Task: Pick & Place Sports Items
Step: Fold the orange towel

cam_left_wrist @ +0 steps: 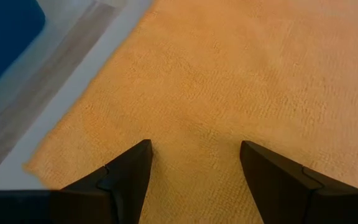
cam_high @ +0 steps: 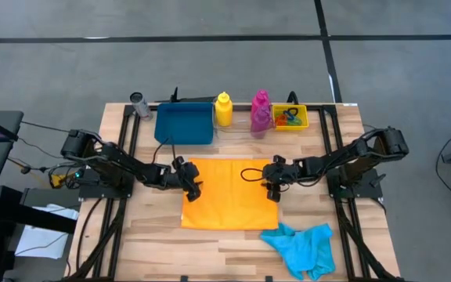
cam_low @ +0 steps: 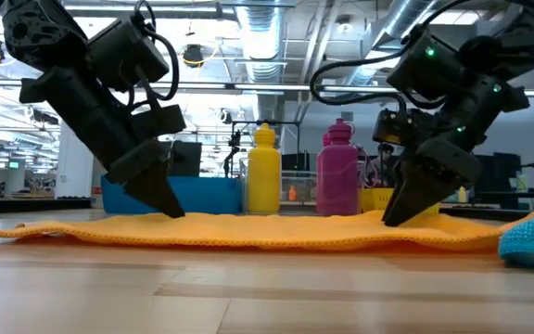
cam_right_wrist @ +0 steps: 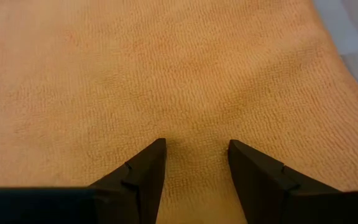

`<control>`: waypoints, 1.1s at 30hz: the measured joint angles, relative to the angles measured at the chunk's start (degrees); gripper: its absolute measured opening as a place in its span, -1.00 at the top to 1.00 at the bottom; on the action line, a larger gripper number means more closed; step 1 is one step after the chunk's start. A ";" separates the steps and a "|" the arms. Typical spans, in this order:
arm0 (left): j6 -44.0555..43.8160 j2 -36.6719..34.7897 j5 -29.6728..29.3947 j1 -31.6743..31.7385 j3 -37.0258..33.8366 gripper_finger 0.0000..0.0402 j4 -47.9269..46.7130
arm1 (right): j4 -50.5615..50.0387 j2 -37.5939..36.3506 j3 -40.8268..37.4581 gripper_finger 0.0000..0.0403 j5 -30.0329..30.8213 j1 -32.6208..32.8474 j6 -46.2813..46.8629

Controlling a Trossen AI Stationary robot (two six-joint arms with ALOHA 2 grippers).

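Wooden slat table [cam_high: 233,239] in a big open workshop, and we've got the orange cloth [cam_high: 229,196] spread flat in the middle, with the cyan cloth [cam_high: 300,243] bunched up near the front edge. Our left gripper [cam_high: 195,188] and right gripper [cam_high: 273,190] are both down on the orange cloth near its side edges, fingers apart with nothing pinched between them. It's thin, soft and floppy, so we'd guess pinching an edge or corner beats grabbing the flat middle, and it'll probably sag and drag once lifted.
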 joint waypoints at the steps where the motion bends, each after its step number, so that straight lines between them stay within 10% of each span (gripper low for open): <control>1: -0.01 0.00 0.36 0.00 0.00 -0.20 -0.32 | 0.17 0.00 -0.04 0.16 0.06 0.00 -0.05; 33: 0.02 -0.20 -0.82 -0.02 0.20 -0.20 -10.50 | 5.26 0.11 -0.12 0.16 0.08 0.04 -0.41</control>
